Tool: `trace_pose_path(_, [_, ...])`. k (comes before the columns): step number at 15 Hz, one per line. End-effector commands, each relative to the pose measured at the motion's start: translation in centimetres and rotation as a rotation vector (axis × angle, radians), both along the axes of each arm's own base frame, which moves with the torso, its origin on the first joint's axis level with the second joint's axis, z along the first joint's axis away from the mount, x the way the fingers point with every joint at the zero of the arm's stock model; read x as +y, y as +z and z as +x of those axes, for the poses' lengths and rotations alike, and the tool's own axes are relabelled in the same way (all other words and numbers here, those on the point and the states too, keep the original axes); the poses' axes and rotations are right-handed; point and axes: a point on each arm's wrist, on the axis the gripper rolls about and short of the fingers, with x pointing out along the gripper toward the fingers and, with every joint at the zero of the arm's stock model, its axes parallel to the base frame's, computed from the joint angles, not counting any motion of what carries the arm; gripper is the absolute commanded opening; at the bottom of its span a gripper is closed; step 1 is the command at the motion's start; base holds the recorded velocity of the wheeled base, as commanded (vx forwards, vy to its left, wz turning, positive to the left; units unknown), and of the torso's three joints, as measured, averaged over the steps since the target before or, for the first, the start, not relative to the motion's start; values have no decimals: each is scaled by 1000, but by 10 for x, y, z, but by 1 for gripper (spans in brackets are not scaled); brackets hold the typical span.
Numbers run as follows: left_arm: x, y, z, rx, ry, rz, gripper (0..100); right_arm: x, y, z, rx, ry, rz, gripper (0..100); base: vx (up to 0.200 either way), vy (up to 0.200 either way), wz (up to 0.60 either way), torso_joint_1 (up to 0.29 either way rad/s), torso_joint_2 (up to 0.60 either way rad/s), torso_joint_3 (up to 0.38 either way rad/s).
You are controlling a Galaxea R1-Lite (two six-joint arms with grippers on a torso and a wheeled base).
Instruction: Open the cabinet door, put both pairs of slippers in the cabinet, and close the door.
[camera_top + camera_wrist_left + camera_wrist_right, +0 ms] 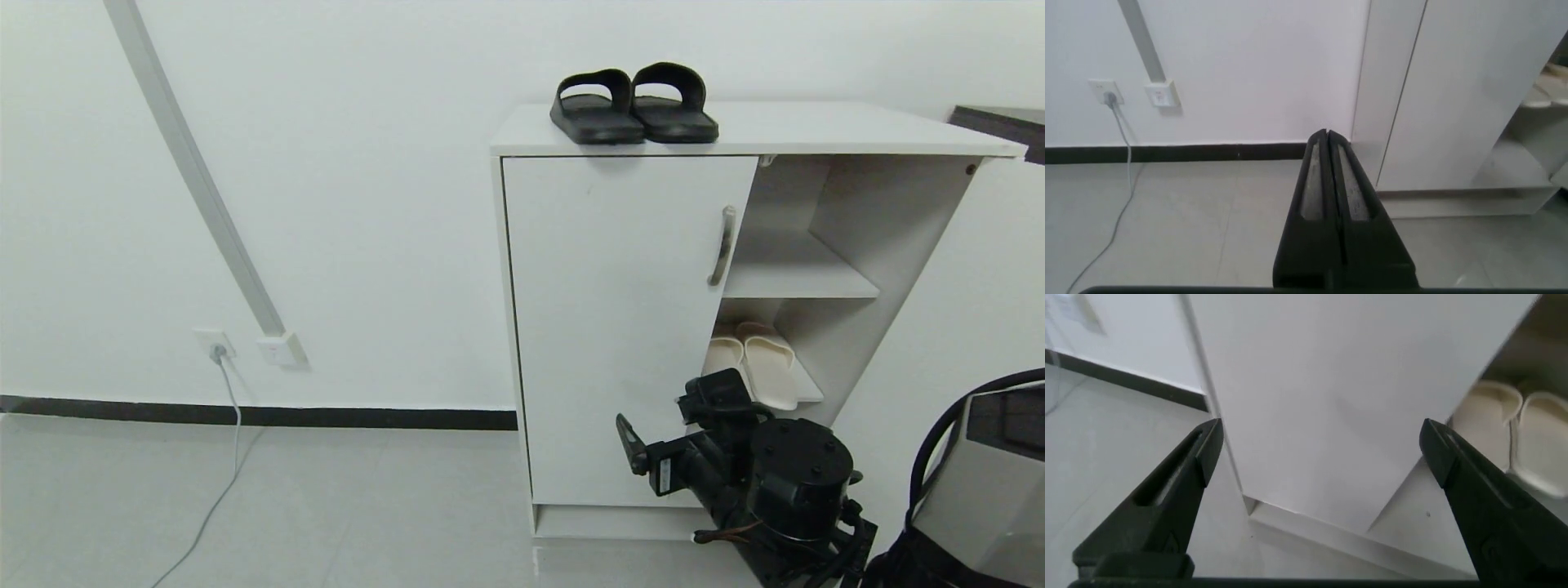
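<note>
The right gripper [663, 418] hangs low in front of the cabinet [816, 126], its fingers [1167, 490] spread wide with nothing between them. Straight beyond the fingers stands the left door [612, 327], shut over the cabinet's left half; its single handle [722, 245] is above the fingers, at the door's free edge. To the robot's right of the fingers the cabinet's other half stands open, with two shelves: the upper shelf [796, 282] is bare, and on the lower one the white slippers [763, 363] lie side by side, just past the fingertips and a little above them. In the right wrist view the white pair [1519, 429] lies past the finger nearer the open half, with the door's edge beside it.

The black slippers [634, 106] sit on the cabinet top, high above the right fingers, over the shut door, the two touching each other.

That makes two pairs, four slippers: one pair inside, one pair on top.

The left gripper [1327, 140] has its fingers pressed together, holding nothing. Past its fingertips are the floor [1208, 212] and the wall's dark baseboard [1208, 152], with the cabinet's left side just to one side of the tips. Farther off on the wall are one socket [214, 343] with a cable [233, 433] running down to the floor, one switch box [277, 349], and one conduit [188, 163] slanting up from it.
</note>
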Motion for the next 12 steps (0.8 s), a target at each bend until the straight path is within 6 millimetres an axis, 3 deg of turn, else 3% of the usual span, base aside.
trace_pose_path(1, [0, 0, 0, 2, -1, 1, 0, -1, 0, 0, 1, -3, -2, 100, 0, 0, 0, 27, -515, -359])
trace_pose_path(12, [0, 0, 0, 2, -1, 1, 0, -3, 1, -2, -4, -1, 4, 100, 0, 0, 0, 142, -472, -330])
